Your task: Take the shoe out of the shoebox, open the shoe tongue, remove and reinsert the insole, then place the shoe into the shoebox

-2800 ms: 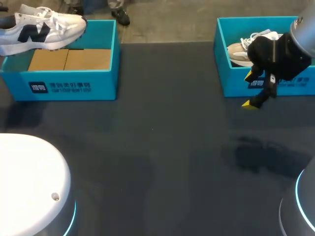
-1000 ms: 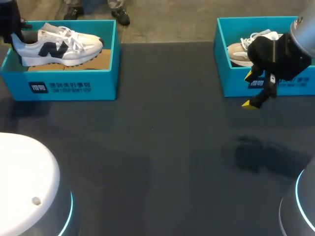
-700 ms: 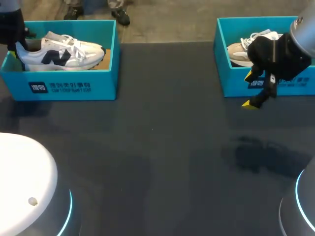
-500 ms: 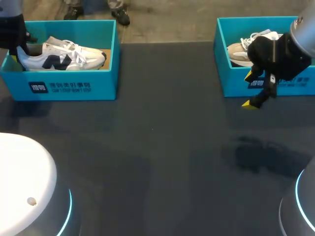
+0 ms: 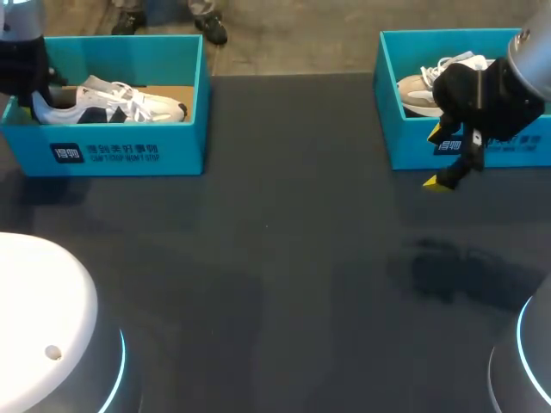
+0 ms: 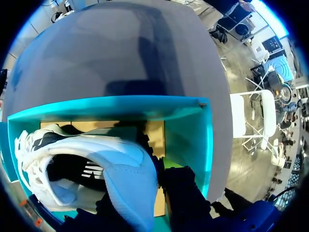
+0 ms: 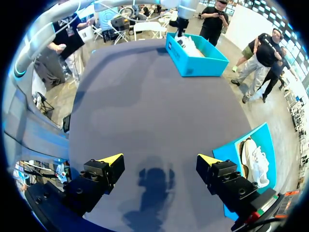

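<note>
A white shoe (image 5: 112,101) with a dark letter on its side lies in the teal shoebox (image 5: 120,151) at the table's far left, toe to the right, on brown card. My left gripper (image 5: 30,82) is at its heel, shut on the heel collar. In the left wrist view the shoe (image 6: 87,159) fills the shoebox (image 6: 186,125), its heel clamped in my left gripper (image 6: 149,193). My right gripper (image 5: 441,157) hangs open and empty above the table, in front of a second teal shoebox (image 5: 413,146). The right wrist view shows my right gripper (image 7: 159,162) spread wide over bare table.
The second shoebox holds a beige and white shoe (image 5: 426,86); in the right wrist view this shoebox (image 7: 241,150) is beside the gripper. The dark table (image 5: 275,258) lies between the two boxes. My arms' white bases (image 5: 43,318) stand at the near corners.
My left gripper has lowered the white shoe from above the left shoebox down into it, heel to the left. My right arm has not moved.
</note>
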Controlling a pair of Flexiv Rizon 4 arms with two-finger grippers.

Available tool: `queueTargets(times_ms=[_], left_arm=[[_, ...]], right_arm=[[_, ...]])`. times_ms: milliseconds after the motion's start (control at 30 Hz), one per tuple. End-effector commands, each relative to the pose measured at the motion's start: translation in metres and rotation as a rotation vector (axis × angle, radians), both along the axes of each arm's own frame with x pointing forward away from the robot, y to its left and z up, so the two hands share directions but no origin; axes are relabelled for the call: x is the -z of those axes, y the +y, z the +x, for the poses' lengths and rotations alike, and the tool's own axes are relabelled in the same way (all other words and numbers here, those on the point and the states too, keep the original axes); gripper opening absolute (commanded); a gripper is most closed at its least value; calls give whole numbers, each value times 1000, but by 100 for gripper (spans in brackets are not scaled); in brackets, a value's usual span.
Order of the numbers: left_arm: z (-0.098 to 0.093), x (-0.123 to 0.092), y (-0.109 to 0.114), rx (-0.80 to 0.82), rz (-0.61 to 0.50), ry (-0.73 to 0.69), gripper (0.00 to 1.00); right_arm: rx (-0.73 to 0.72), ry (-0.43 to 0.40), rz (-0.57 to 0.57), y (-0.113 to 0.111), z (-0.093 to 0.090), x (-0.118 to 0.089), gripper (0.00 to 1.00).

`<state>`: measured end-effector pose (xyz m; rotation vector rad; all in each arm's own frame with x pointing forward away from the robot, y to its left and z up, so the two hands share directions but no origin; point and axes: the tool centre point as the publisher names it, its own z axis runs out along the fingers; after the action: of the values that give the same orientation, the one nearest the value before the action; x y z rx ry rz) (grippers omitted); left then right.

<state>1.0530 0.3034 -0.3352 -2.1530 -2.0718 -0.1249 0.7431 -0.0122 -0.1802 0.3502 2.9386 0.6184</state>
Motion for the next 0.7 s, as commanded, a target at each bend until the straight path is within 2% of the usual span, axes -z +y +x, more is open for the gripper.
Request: queueTargets(times_ms=[33,700], left_arm=[[3,9,-1,6,3,7,0],[6,45,-3,18,26,51,0]], right_arm=[[2,1,-3,1,1,1,100],[2,1,-3,1,1,1,100]])
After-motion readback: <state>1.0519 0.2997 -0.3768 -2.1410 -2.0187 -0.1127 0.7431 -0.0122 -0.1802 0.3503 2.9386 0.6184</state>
